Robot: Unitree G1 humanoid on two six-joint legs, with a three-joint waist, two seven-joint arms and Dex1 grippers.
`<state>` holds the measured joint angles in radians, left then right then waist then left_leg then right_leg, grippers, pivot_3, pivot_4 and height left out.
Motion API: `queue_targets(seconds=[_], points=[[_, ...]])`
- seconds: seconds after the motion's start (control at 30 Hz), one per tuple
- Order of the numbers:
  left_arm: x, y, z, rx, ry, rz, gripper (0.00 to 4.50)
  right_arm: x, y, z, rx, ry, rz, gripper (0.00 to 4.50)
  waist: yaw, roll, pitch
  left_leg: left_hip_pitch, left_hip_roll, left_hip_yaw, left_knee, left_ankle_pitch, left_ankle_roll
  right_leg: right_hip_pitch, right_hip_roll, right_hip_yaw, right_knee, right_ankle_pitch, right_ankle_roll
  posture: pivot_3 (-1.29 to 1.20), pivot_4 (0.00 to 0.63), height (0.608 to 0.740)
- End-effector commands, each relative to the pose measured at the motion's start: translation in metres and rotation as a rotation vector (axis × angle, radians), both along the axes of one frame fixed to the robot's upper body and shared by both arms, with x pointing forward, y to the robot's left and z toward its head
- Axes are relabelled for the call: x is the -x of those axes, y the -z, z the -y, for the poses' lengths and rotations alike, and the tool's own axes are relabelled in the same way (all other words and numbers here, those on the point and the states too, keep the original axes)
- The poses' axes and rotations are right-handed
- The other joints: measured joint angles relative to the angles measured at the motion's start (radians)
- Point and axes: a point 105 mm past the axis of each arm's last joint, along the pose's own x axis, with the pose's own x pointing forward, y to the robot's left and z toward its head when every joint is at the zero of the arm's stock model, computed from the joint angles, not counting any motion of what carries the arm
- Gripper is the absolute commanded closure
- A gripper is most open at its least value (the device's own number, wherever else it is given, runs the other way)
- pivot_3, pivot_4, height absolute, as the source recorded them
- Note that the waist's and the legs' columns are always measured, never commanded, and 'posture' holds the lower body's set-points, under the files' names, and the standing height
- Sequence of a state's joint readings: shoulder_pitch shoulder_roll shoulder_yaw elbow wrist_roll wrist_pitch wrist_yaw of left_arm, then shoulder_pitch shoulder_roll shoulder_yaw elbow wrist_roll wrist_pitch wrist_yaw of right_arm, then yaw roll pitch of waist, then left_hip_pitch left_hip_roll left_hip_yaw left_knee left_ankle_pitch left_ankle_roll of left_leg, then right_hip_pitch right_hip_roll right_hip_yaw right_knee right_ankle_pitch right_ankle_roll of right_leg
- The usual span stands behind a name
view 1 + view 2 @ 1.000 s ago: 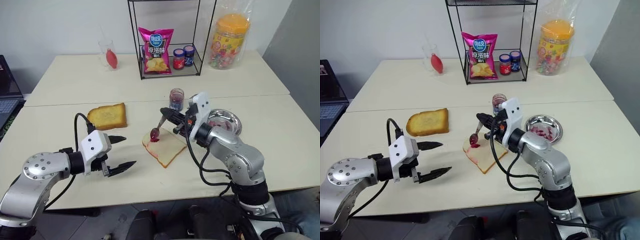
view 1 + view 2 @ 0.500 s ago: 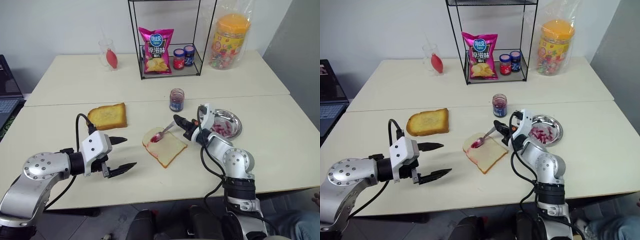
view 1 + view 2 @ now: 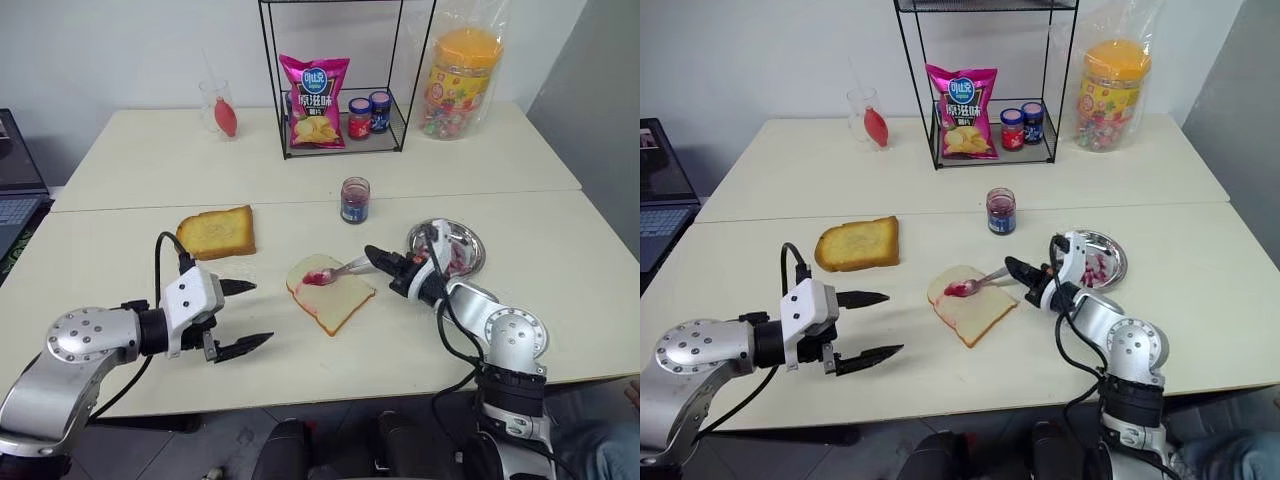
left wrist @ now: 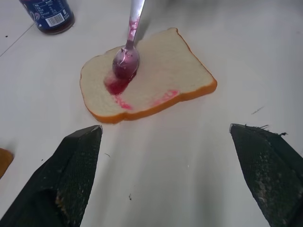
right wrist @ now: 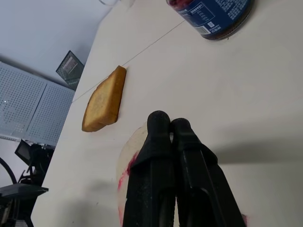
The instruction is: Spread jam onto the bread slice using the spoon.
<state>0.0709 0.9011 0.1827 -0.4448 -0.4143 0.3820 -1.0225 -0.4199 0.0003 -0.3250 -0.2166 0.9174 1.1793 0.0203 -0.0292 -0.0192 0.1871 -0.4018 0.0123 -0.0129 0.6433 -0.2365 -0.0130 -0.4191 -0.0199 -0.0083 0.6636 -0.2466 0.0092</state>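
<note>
Right gripper (image 3: 376,258), right of frame centre, jaws pinching the spoon (image 3: 340,270) handle; bowl rests in the jam (image 4: 116,87) smear on the bread slice (image 3: 330,292), centre frame. Left gripper (image 3: 245,316), lower left, jaws spread wide, holding nothing, near the slice. Jam jar (image 3: 354,200) above the slice.

Lab-like test room, plain pale tables (image 3: 130,160), pegboard wall panel (image 5: 28,104) (laptop (image 3: 15,190) at edge), bare white wall
</note>
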Motion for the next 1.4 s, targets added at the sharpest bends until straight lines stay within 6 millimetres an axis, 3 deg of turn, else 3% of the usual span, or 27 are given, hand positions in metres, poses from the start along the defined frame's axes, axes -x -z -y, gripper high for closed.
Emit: queue_targets(seconds=[0.03, 0.27, 0.4, 0.67, 0.8, 1.2, 1.3, 1.4], points=[[0.005, -0.007, 0.002, -0.023, 0.032, 0.027, 0.0, 0.005, -0.024, 0.0, -0.074, -0.029, 0.05, 4.48, 0.0, 0.0, 0.0, 0.0, 0.0, 0.0, 0.0, 0.0, 0.0, 0.0, 0.0, 0.0, 0.0, 0.0, 0.0, 0.0, 0.15, 0.74], [0.007, -0.004, 0.002, -0.024, 0.044, 0.01, 0.0, -0.009, -0.008, -0.014, -0.121, 0.008, -0.051, 4.48, -0.003, 0.0, 0.0, 0.0, 0.001, 0.0, 0.0, 0.0, 0.0, 0.0, 0.001, 0.0, 0.001, 0.0, 0.0, 0.0, 0.15, 0.74], [0.008, -0.003, 0.003, -0.025, 0.049, 0.006, 0.0, -0.015, -0.013, -0.021, -0.171, 0.015, -0.066, 4.48, -0.003, 0.0, 0.0, 0.0, 0.001, 0.0, 0.0, 0.0, 0.0, 0.0, 0.001, 0.0, 0.0, 0.0, 0.0, 0.0, 0.15, 0.74], [0.011, -0.001, 0.004, -0.029, 0.057, -0.004, 0.0, -0.006, -0.003, -0.035, -0.121, -0.056, -0.102, 4.48, -0.003, 0.0, 0.0, 0.0, 0.001, 0.0, 0.0, 0.0, 0.0, -0.001, 0.001, 0.0, 0.0, 0.0, 0.0, 0.0, 0.15, 0.74], [0.011, -0.001, 0.003, -0.028, 0.057, -0.006, 0.0, -0.003, 0.006, -0.027, -0.058, -0.062, -0.106, 4.48, -0.003, 0.0, 0.0, 0.0, 0.001, 0.0, 0.0, 0.0, 0.0, 0.0, 0.001, 0.0, 0.0, 0.0, 0.0, 0.0, 0.15, 0.74], [0.011, 0.0, 0.002, -0.033, 0.053, -0.01, 0.0, 0.009, 0.008, 0.014, 0.007, -0.06, -0.107, 4.48, 0.0, 0.0, 0.0, 0.0, 0.0, 0.0, 0.0, 0.0, 0.0, 0.0, 0.001, 0.0, -0.001, 0.0, 0.0, 0.0, 0.15, 0.74], [0.013, 0.001, 0.002, -0.037, 0.052, -0.014, 0.0, 0.017, 0.001, 0.027, 0.011, -0.075, -0.092, 4.48, 0.0, 0.0, 0.0, 0.0, 0.0, 0.0, 0.0, 0.0, 0.0, 0.0, 0.001, 0.0, -0.001, 0.0, 0.0, 0.0, 0.15, 0.74], [0.013, 0.0, 0.002, -0.037, 0.051, -0.014, 0.0, 0.023, -0.018, 0.023, -0.021, -0.14, -0.038, 4.48, 0.001, 0.0, 0.0, -0.001, 0.0, 0.0, 0.0, 0.0, 0.0, 0.0, 0.001, 0.0, -0.001, 0.0, 0.0, 0.0, 0.15, 0.74]])
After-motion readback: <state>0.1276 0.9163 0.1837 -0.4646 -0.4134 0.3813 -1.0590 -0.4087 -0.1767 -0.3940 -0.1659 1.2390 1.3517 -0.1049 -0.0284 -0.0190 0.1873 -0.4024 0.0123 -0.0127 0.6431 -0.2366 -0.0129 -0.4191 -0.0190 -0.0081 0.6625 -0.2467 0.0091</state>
